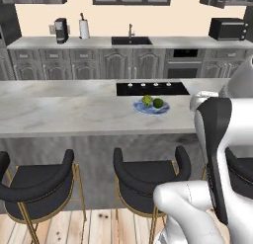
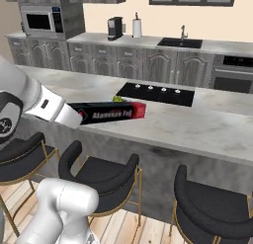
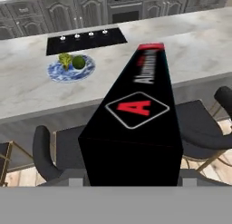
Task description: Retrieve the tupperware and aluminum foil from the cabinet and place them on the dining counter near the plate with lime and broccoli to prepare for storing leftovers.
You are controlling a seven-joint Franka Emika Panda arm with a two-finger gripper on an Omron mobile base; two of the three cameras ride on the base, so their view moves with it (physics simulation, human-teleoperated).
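My gripper (image 2: 79, 115) is shut on the aluminum foil (image 2: 111, 111), a long black box with one red end and a red "A" logo. The aluminum foil (image 3: 136, 114) sticks straight out from the hand, hovering above the stools just in front of the dining counter (image 1: 74, 112). The blue plate (image 1: 151, 107) with lime and broccoli sits on the counter near the cooktop. In the hand view the plate (image 3: 71, 69) lies ahead and to the left of the box's far end. My fingertips show on either side of the box. The tupperware is out of view.
Black bar stools (image 1: 148, 176) with gold legs line the counter's near side. A black cooktop (image 1: 152, 88) is set into the counter behind the plate. The back wall has a sink (image 1: 131, 40), coffee machine (image 1: 61, 30), paper towel roll (image 1: 84, 28), microwave (image 1: 227, 29) and oven (image 1: 184, 62).
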